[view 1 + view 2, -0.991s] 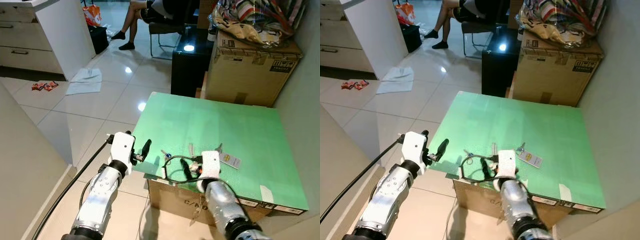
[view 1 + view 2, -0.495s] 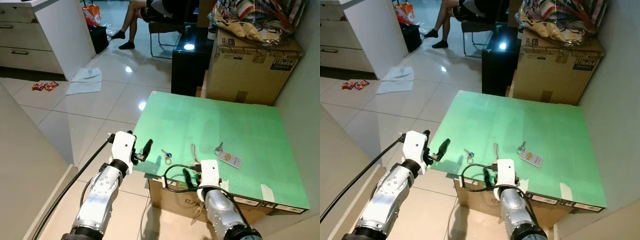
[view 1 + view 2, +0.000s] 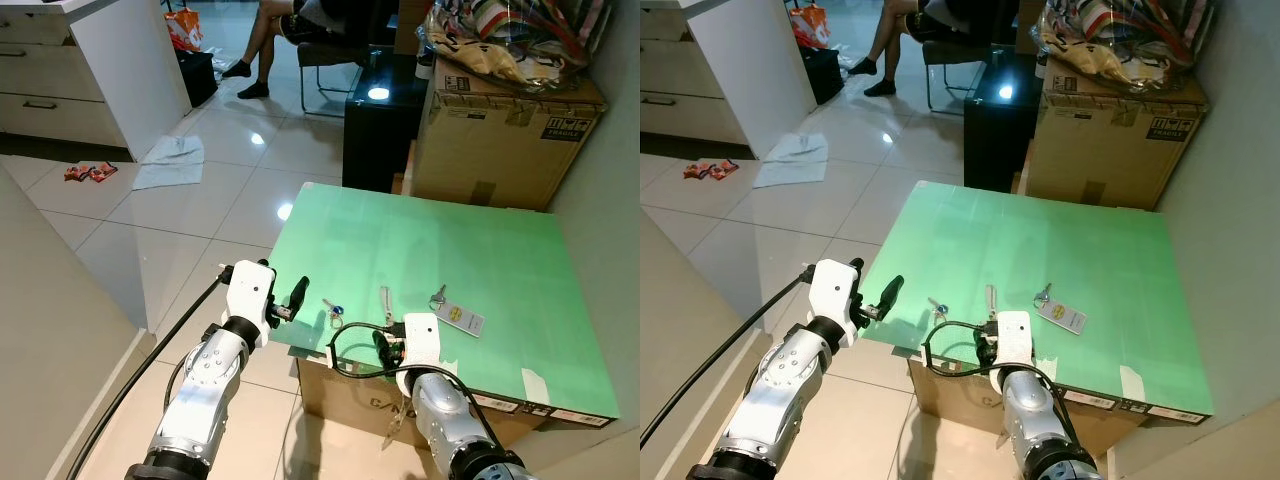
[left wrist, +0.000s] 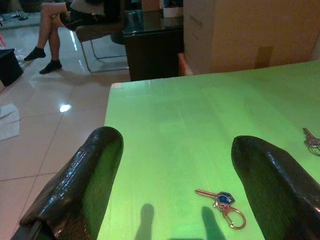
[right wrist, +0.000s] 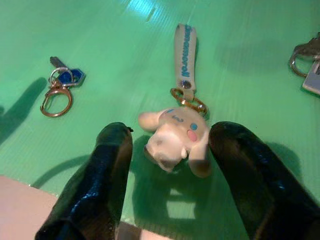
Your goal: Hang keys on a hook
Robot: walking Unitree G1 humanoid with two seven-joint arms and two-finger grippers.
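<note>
Both grippers hovered at the green table's (image 3: pixel 470 250) near edge in the left eye view, three key sets lying on it. Through the left wrist, the left gripper (image 4: pixel 175 185) gaped wide and empty before the blue key (image 4: pixel 222 200). Through the right wrist, the right gripper (image 5: pixel 170 165) spread wide, straddling a white plush keychain (image 5: pixel 175 132), contact unclear.

Your right gripper (image 5: pixel 167 170) hovers at the green board's (image 3: pixel 470 250) near edge — the plush keychain (image 5: pixel 176 135) now between its spread fingers (image 5: pixel 100 175).
</note>
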